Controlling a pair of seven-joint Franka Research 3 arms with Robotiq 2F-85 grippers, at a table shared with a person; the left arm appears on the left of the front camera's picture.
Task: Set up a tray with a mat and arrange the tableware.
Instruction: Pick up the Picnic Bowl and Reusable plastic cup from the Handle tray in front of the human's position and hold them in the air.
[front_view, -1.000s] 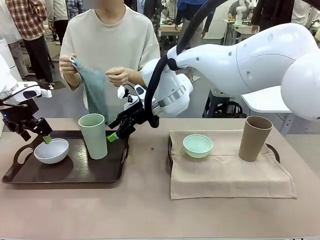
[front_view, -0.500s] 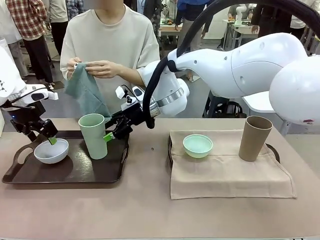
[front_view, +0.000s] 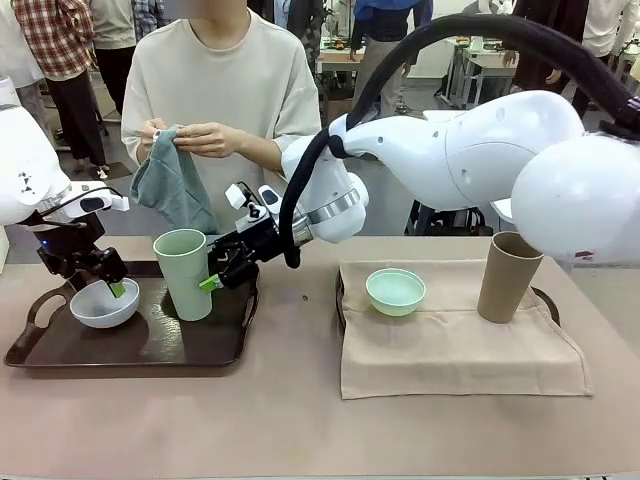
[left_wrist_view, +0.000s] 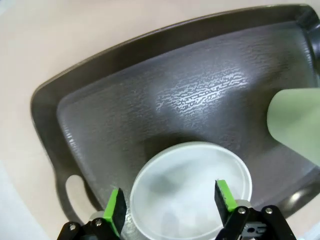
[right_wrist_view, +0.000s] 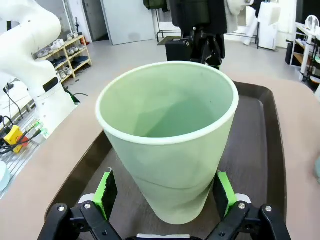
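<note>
on the bare dark tray the pale green cup stands upright with its long axis vertical. it sits squarely between the spread fingers of the right gripper, a green pad on either side of its lower wall, so i'd say a plain squeeze is what comes next. beside it, the left gripper hangs spread wide over the white bowl, one pad outside the rim and the other over the hollow.
</note>
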